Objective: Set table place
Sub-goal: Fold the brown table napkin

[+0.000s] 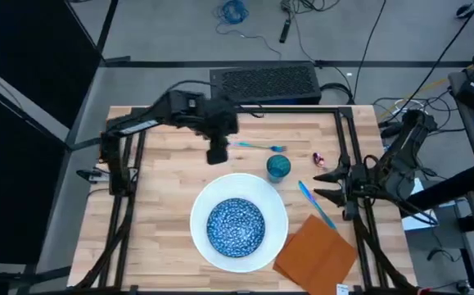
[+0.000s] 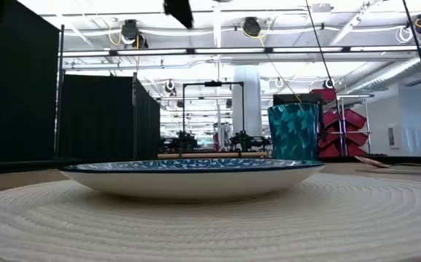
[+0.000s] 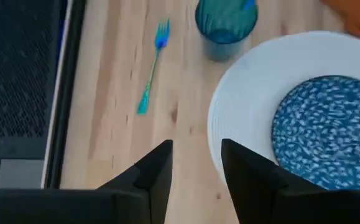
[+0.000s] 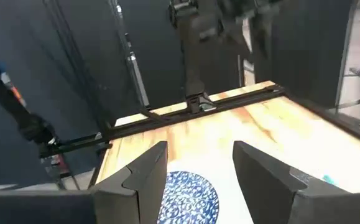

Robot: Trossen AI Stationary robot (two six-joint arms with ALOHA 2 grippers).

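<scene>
Left tool [image 1: 218, 156] raised mid-table, fingers apart; right tool [image 1: 328, 184] open, at edge.

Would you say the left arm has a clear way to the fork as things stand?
Probably yes. The left gripper hovers with jaws open beside the fork, which lies flat on bare table. The cup and plate sit apart from the fork, so nothing blocks the way.
</scene>
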